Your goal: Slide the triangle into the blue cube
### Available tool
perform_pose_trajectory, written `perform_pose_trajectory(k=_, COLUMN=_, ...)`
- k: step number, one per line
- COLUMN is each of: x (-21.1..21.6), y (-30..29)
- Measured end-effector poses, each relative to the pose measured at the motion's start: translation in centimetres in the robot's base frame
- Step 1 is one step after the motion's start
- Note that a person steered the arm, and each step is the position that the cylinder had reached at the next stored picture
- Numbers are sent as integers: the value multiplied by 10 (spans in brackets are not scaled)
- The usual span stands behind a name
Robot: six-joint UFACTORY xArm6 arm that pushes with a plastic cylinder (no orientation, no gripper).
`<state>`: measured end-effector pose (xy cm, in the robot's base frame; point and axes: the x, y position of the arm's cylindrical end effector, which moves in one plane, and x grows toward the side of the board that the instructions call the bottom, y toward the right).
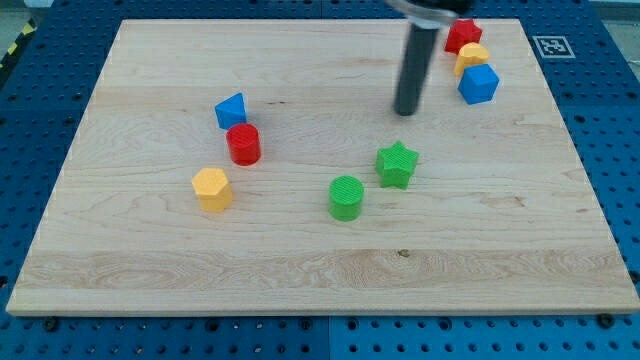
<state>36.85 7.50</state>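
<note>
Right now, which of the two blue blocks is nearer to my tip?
The blue cube, near the view's top right below the yellow block, is nearer to your tip. The blue triangle lies far toward the view's left, beside the red cylinder.

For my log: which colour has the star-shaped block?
Green; the star block shows clearly in the camera view.

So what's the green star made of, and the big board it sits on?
The green star looks like matte plastic, probably 3D-printed: fine ridged lines run across its top. The board looks like pale, smooth wood: long grain streaks run along it and there is a small dark knot near the view's bottom. My tip is above the star in the view, not touching it.
</note>
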Motion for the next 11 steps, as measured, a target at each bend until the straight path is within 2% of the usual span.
perform_pose_trajectory(k=1, x=-18, y=-73)
perform_pose_trajectory(k=3, x=-14, y=-258)
perform_pose_trajectory(k=4, x=3, y=-263)
perform_pose_trajectory(k=5, x=17, y=-242)
perform_pose_trajectory(k=7, x=18, y=-176)
perform_pose_trajectory(k=11, x=57, y=-15)
